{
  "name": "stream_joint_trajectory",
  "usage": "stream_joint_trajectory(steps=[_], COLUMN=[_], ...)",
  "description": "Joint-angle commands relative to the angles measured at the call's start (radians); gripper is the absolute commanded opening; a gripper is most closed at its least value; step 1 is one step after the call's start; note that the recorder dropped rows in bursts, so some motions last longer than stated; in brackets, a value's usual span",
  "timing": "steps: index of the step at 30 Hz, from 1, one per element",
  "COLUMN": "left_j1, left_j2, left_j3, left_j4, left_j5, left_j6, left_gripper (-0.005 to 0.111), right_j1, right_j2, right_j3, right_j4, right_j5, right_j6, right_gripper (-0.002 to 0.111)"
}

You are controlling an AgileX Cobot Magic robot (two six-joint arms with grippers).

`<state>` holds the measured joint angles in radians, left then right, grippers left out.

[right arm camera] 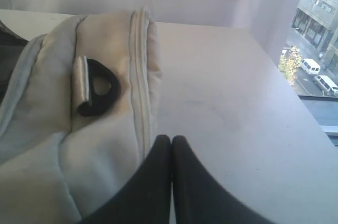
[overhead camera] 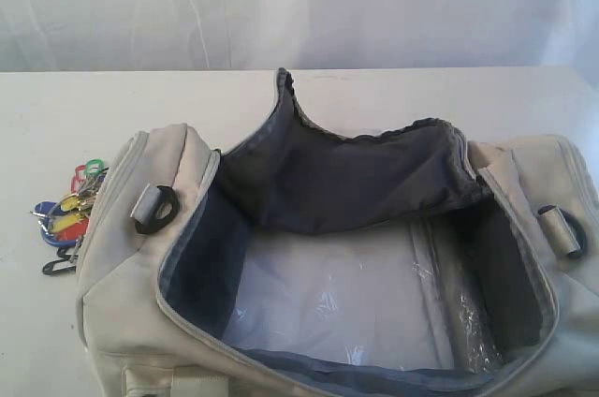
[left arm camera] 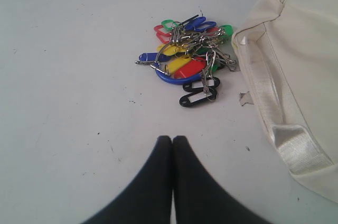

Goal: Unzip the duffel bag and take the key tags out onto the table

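Observation:
The cream duffel bag [overhead camera: 122,257] lies unzipped across the white table [overhead camera: 56,125], its flap folded back so the dark lining [overhead camera: 346,177] and a clear plastic sheet inside show. The key tags [overhead camera: 67,219] lie in a coloured bunch on the table against the bag's left end. In the left wrist view the key tags [left arm camera: 187,60] rest beside the bag's end [left arm camera: 301,65], and my left gripper [left arm camera: 172,140] is nearly shut, short of them. My right gripper [right arm camera: 171,139] is shut and empty beside the bag's other end [right arm camera: 105,129]. Neither gripper shows in the exterior view.
A black strap ring [overhead camera: 154,210] sits on the bag's left end and another ring [overhead camera: 564,228] on its right end. A white curtain [overhead camera: 299,4] hangs behind the table. In the right wrist view the table's edge [right arm camera: 317,129] runs close by, with a window beyond.

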<state>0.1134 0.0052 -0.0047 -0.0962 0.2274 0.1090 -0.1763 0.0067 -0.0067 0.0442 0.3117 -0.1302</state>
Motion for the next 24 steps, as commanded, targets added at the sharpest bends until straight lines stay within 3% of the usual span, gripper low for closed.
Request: stream_joint_trajectory(steps=[1,24], left_j1=[0.004,0.004], left_j2=[-0.005,-0.005], left_j3=[0.005,0.005], left_j4=[-0.004,-0.004], left_j5=[0.003,0.003], left_j6=[0.000,0.000], left_gripper=[0.000,0.000], right_j1=[0.010,0.037], right_j2=[-0.007,-0.007], right_j3=[0.007,0.007], right_j4=[0.015,0.057], right_j5=[-0.015,-0.003], right_j6=[0.008,0.008], right_gripper=[0.000,0.000])
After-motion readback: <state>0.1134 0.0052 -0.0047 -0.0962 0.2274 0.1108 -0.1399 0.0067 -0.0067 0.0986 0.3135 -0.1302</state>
